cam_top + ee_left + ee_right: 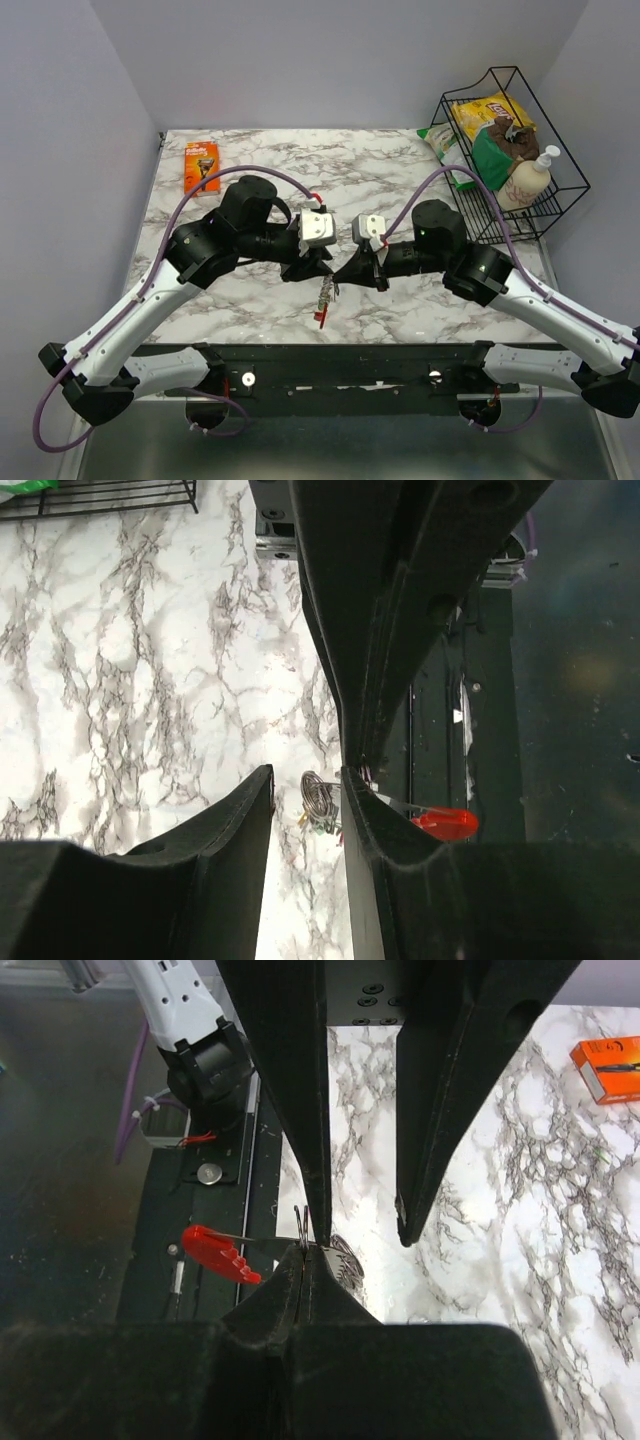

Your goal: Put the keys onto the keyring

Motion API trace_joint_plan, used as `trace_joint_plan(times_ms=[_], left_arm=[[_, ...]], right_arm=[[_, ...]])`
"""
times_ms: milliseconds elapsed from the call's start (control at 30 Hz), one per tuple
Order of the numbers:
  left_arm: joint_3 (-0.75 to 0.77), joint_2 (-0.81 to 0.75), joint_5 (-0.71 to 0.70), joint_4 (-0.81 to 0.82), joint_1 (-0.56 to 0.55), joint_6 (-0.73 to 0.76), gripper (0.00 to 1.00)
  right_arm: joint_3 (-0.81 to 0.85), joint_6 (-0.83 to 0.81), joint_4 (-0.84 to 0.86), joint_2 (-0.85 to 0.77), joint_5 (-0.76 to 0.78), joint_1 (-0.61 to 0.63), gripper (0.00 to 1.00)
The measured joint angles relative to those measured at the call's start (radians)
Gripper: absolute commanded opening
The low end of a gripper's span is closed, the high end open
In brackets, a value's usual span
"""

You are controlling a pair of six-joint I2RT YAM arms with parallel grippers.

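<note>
My right gripper (pixel 310 1252) is shut on the keyring (pixel 300 1222), a thin silvery wire loop poking out of its fingertips. The keys (pixel 345 1260), a silvery bunch with a red tag (pixel 220 1252), hang right beside those tips; whether they are threaded on the loop I cannot tell. My left gripper (pixel 306 775) is open, its fingers on either side of the keys' coiled ring (pixel 318 800), one finger against the right gripper's tips. In the top view both grippers, left (pixel 318 268) and right (pixel 345 272), meet at the table's middle front, with the keys (pixel 325 295) below them.
A black wire basket (pixel 560 180) with snack bags and a lotion bottle (pixel 530 180) stands at the back right, a green bag (pixel 440 140) beside it. An orange razor pack (pixel 201 165) lies at the back left. The table's front edge and black rail (pixel 340 365) are close below the keys.
</note>
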Motion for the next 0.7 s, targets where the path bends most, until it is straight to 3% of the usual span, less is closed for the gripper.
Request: trace_joint_plan(times_ms=[133, 367, 700], left_arm=[[0.002, 0.000, -0.004, -0.027, 0.000, 0.014, 0.42], [-0.003, -0.024, -0.042, -0.015, 0.000, 0.015, 0.53], [-0.026, -0.095, -0.044, 0.048, 0.000, 0.009, 0.43]], right_arm=[[0.000, -0.003, -0.010, 0.000, 0.010, 0.000, 0.01], [0.000, -0.003, -0.017, 0.011, 0.011, 0.000, 0.01], [0.000, -0.003, -0.016, 0.012, 0.021, 0.000, 0.01]])
